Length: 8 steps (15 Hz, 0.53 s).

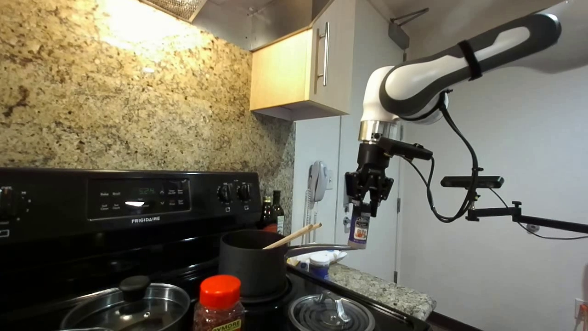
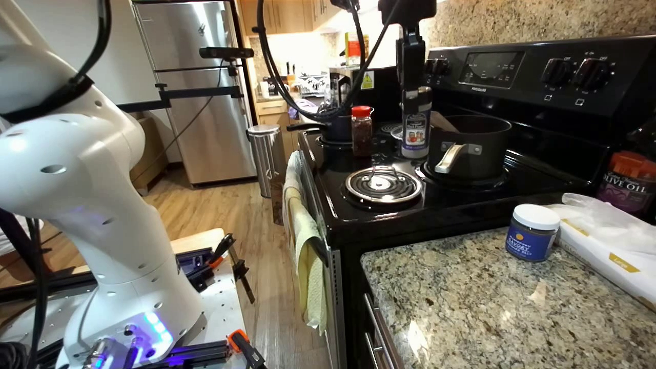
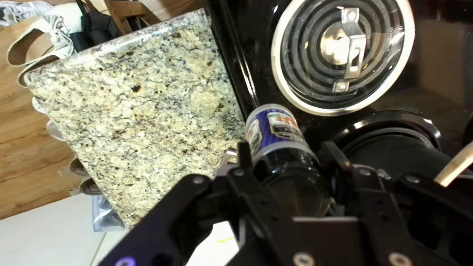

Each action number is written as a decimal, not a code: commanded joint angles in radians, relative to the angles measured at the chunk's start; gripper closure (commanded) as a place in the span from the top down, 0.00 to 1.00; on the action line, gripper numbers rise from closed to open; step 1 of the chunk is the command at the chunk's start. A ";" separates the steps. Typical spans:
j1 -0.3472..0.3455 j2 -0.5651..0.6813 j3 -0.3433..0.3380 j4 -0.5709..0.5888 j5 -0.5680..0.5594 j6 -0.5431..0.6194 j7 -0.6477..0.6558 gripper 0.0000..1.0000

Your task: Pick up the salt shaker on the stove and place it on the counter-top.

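Speckled counter-top (image 3: 147, 111), cylindrical shaker (image 3: 281, 144) in hand (image 1: 366, 209)

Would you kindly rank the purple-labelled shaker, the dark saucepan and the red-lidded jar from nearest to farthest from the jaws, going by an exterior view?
1. Purple-labelled shaker: held between the jaws.
2. Dark saucepan: on the stove, lower than the jaws, picture left.
3. Red-lidded jar: farther picture left, in the foreground.

Shaker (image 2: 415, 129) top partly behind the fingers (image 2: 412, 61) in an exterior view.
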 commanded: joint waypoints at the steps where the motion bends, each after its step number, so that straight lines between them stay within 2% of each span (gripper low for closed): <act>1: -0.059 0.036 -0.011 0.037 -0.062 -0.010 -0.030 0.24; 5: -0.090 0.052 -0.060 0.039 -0.061 -0.036 -0.097 0.24; 8: -0.095 0.089 -0.086 0.022 -0.051 0.003 -0.159 0.24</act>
